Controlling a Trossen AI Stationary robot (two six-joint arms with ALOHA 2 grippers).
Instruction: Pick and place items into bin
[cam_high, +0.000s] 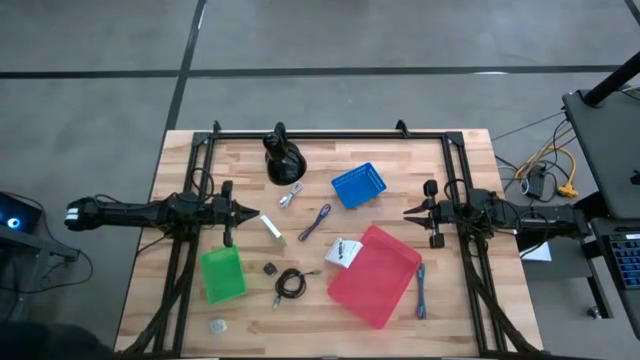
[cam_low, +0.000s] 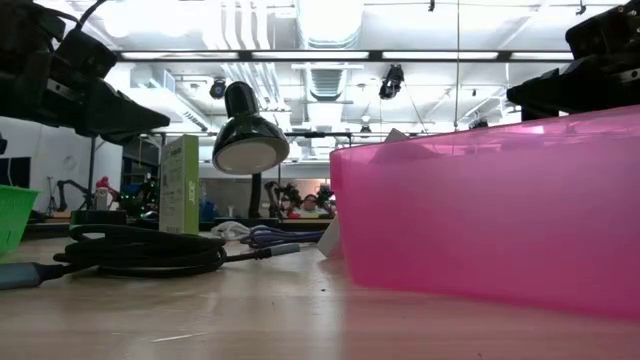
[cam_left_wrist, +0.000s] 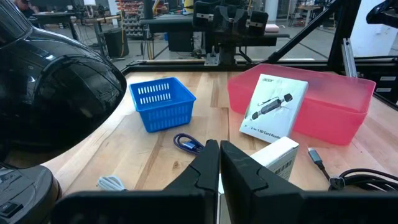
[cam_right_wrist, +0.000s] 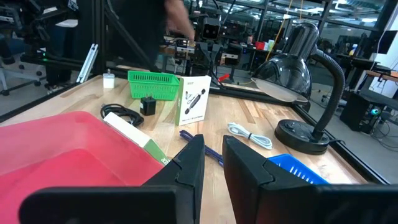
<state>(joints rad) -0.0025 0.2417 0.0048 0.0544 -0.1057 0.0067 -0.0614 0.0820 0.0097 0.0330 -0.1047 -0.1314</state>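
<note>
The items lie loose on the wooden table between my two arms. They are a black coiled cable (cam_high: 290, 283), a purple cable (cam_high: 316, 222), a silver-ended white cable (cam_high: 291, 193), a thin white-and-green box (cam_high: 271, 228), a tiny dark block (cam_high: 270, 268), a blue cable (cam_high: 421, 290) and a small white block. A white packet (cam_high: 343, 252) leans against the pink bin (cam_high: 385, 285). My left gripper (cam_high: 255, 214) hovers shut at the table's left. My right gripper (cam_high: 408, 212) hovers at the right, its fingers a narrow gap apart (cam_right_wrist: 213, 155). Neither has anything between its fingers.
A blue basket (cam_high: 357, 185) stands at the far middle and a green basket (cam_high: 222, 275) at the near left. A black desk lamp (cam_high: 283, 160) stands at the far edge. A black frame (cam_high: 330, 133) runs along the far and side edges.
</note>
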